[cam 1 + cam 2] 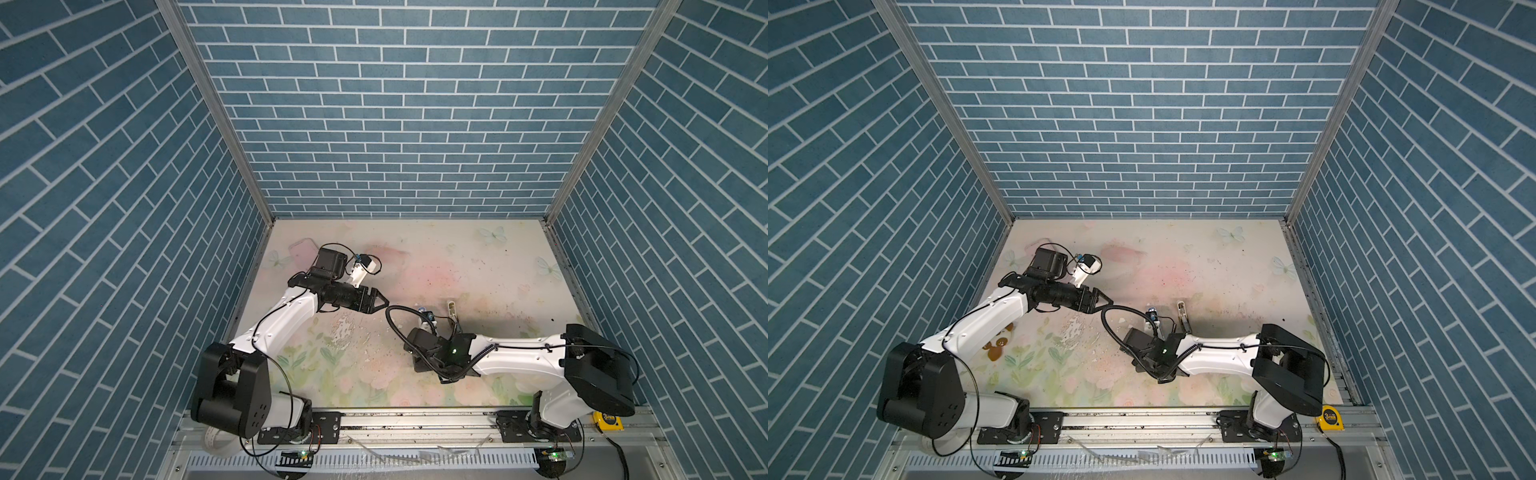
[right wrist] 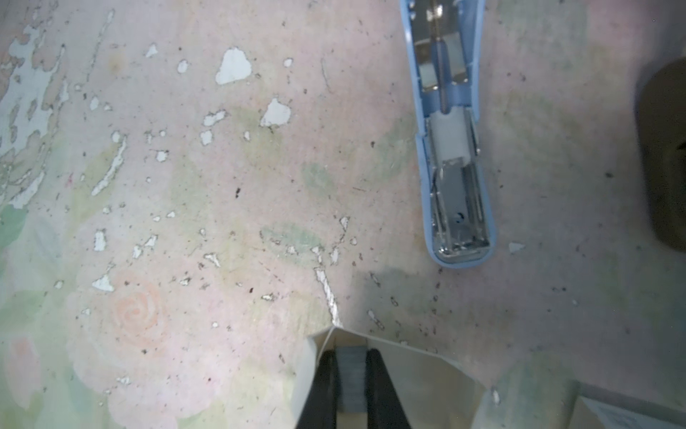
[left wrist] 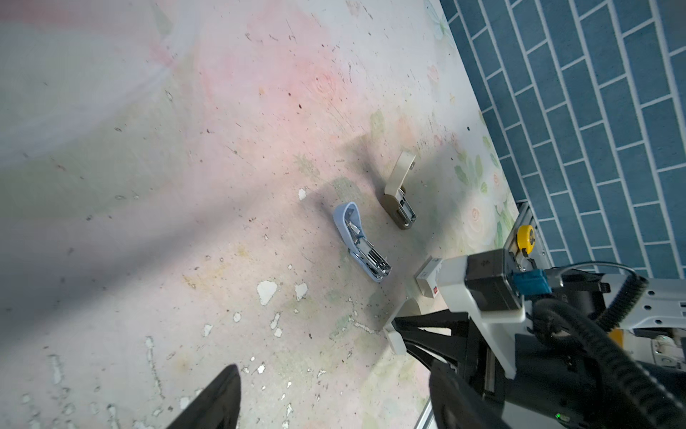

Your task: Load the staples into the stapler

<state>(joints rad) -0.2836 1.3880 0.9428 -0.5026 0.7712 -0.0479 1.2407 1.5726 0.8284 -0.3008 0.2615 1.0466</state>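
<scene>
Grey staples [image 2: 350, 386] are held pinched in the right pincer [image 2: 350, 354] over their white cardboard tray [image 2: 415, 366], near the open blue stapler [image 2: 454, 167] laid on the table [image 2: 222, 185]; pick judged done, insertion into the magazine and closing outstanding; left pincer [image 3: 334, 401] is seen wide, empty.

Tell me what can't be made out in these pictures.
Staples: right wrist view, only a short grey stretch shows between the fingers of the right tool; the picture edge cuts the rest.
Blue stapler: in both top views the right arm covers most of it.
Beige-brown stapler: right wrist view, a dark blur cut by the edge.
White sleeve: left wrist view, partly behind the right wrist camera; print too small.
</scene>
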